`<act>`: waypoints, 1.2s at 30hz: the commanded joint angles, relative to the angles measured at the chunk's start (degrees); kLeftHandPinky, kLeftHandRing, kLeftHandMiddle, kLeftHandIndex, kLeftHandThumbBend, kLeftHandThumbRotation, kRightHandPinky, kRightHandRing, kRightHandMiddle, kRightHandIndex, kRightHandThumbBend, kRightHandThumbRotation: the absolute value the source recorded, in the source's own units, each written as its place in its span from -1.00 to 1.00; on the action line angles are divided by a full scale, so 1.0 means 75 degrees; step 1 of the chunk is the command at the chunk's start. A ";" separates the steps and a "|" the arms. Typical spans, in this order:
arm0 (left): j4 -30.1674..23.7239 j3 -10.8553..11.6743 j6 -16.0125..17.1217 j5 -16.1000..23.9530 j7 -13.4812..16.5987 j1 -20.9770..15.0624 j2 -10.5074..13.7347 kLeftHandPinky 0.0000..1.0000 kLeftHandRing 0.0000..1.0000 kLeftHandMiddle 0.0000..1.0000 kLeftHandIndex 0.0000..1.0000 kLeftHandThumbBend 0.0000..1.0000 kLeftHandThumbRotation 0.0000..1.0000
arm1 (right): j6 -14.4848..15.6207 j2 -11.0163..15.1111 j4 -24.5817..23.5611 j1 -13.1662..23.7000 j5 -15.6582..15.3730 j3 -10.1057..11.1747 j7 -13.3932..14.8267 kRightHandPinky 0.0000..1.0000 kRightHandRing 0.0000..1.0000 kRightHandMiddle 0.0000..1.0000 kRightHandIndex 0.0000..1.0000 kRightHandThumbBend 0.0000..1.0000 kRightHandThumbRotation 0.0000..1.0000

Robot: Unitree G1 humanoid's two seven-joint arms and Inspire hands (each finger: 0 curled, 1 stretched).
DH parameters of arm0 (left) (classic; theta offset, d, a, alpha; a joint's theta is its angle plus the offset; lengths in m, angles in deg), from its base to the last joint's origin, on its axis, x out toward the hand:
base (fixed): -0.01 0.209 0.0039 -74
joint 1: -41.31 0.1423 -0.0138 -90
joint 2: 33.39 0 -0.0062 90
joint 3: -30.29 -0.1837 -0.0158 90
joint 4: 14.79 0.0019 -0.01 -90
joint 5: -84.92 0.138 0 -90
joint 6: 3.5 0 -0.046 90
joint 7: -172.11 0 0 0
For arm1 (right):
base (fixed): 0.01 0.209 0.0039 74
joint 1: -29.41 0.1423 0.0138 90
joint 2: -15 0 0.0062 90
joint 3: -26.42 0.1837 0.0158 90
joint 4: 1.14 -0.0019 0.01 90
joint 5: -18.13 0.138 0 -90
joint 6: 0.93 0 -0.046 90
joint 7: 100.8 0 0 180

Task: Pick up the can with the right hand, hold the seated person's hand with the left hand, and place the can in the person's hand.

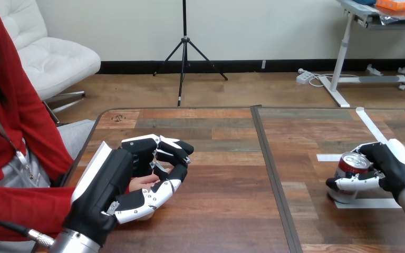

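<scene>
Before us lies the wooden table (227, 158), its planks in mixed browns, with a dark seam (270, 174) running from the far edge toward us and splitting the top into two halves. On the right half we see strips of white tape: a long strip (368, 124) running away at an angle, a short strip (328, 157) just left of the can, and a near strip (372, 203) lying crosswise. The can (349, 169), red-bodied with a silver top, stands at the left end of that near strip, leaning slightly. We cannot tell whether its base rests fully on the wood. Our right hand (395, 166) comes in from the right edge and is closed on the can, with the fingers (373, 152) wrapped over its far side near the rim and the thumb (354, 183) pressed across its near side. On the left half, well apart from the can, our left hand (111, 179) reaches in from the bottom edge. Its fingers curl over from the far side and its thumb curls up from the near side around empty air, and a little of the person's hand (143, 182) behind shows in the gap between them. The person's red sleeve (21, 205) comes in from the left edge, low over the table's near left corner, and runs behind our left forearm.
</scene>
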 commanded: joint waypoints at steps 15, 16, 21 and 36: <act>-0.0345 0.0212 0.0204 0.0393 0.0249 -0.0471 0.0089 -0.19 0.25 0.36 0.05 -0.14 -0.99 | -0.0121 0.0117 -0.1995 0.0143 0.0379 0.0226 -0.0746 -0.23 -0.15 -0.05 0.04 0.47 -1.00; -0.0370 0.0235 0.0202 0.0438 0.0284 -0.0471 0.0088 -0.19 0.26 0.36 0.05 -0.13 -0.99 | -0.0124 0.0123 -0.2147 0.0090 0.0416 0.0240 -0.0809 -0.23 -0.15 -0.04 0.04 0.48 -1.00; -0.0451 0.0292 0.0177 0.0540 0.0407 -0.0469 0.0062 -0.18 0.29 0.35 0.06 -0.14 -0.98 | -0.0150 0.0152 -0.2654 -0.0101 0.0496 0.0275 -0.0977 -0.24 -0.16 -0.05 0.03 0.48 -1.00; -0.0603 0.0573 0.0426 0.1547 0.0949 -0.0495 0.0210 -0.14 0.28 0.31 0.12 0.02 -0.90 | -0.0044 0.0225 -0.4092 -0.0654 0.0711 0.0408 -0.1477 -0.27 -0.19 -0.07 0.01 0.45 -1.00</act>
